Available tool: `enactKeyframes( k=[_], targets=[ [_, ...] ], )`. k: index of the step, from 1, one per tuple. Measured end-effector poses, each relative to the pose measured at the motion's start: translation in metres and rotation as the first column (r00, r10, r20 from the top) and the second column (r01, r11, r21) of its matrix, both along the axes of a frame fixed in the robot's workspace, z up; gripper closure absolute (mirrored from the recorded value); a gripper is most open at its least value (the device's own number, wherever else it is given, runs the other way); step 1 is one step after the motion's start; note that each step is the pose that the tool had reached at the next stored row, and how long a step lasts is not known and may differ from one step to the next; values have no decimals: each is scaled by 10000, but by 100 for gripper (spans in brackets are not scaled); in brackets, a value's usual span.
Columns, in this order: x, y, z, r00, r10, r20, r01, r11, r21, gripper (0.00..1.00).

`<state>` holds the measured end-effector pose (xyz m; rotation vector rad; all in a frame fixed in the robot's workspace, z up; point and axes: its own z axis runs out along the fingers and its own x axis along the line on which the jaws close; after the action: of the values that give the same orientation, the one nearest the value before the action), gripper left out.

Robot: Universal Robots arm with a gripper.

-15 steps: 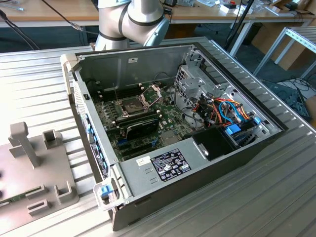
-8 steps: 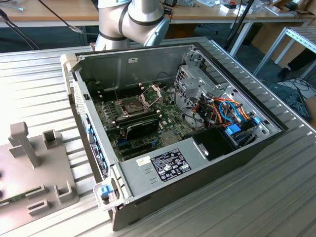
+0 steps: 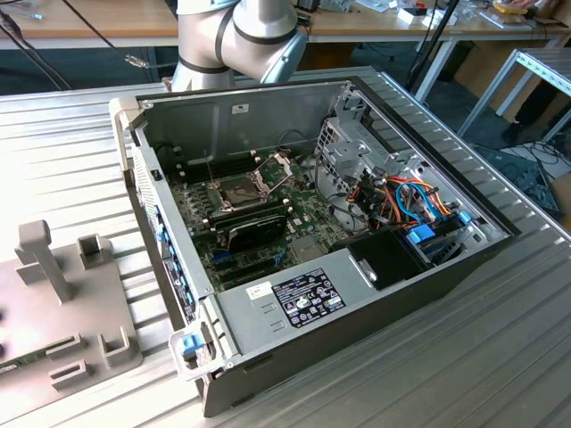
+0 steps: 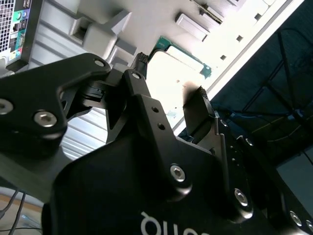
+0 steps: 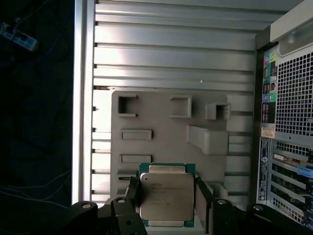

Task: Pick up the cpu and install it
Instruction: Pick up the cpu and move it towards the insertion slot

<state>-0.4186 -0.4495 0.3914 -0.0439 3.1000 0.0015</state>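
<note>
Gripper (image 5: 168,198) fingers flank the cpu (image 5: 166,196) at lower centre, grasp unclear; socket (image 3: 243,190) open, install pending.

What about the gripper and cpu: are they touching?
Cannot tell. In the first wrist view the cpu sits inside the gripper; neither contact nor gap shows plainly.

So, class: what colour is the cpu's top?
Dull silver-grey metal, with a green edge around it; the cpu shows best in the first wrist view.

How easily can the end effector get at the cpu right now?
Probably easily: in the first wrist view the end effector straddles the cpu, which is between its fingers, well above the grey tray.
</note>
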Motion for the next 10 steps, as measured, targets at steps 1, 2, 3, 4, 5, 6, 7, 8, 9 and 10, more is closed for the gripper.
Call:
enactKeyframes(
  k=[1, 2, 3, 4, 5, 6, 7, 8, 9, 10],
  targets=[
    [30, 0, -1, 10000, 0, 1, 0, 10000, 0, 45],
    [52, 0, -1, 10000, 0, 1, 0, 10000, 1, 45],
    [79, 0, -1, 10000, 0, 1, 0, 10000, 1, 45],
    [102, 0, 0, 10000, 0, 0, 0, 10000, 0, 45],
    [125, 0, 0, 10000, 1, 0, -1, 10000, 0, 45],
    [145, 0, 0, 10000, 1, 1, -1, 10000, 1, 45],
    [163, 0, 0, 10000, 1, 1, -1, 10000, 0, 45],
    [183, 0, -1, 10000, 1, 1, -1, 10000, 1, 45],
    [234, 0, -1, 10000, 0, 1, 0, 10000, 1, 45],
    [273, 0, 0, 10000, 0, 0, 0, 10000, 0, 45]
  ],
)
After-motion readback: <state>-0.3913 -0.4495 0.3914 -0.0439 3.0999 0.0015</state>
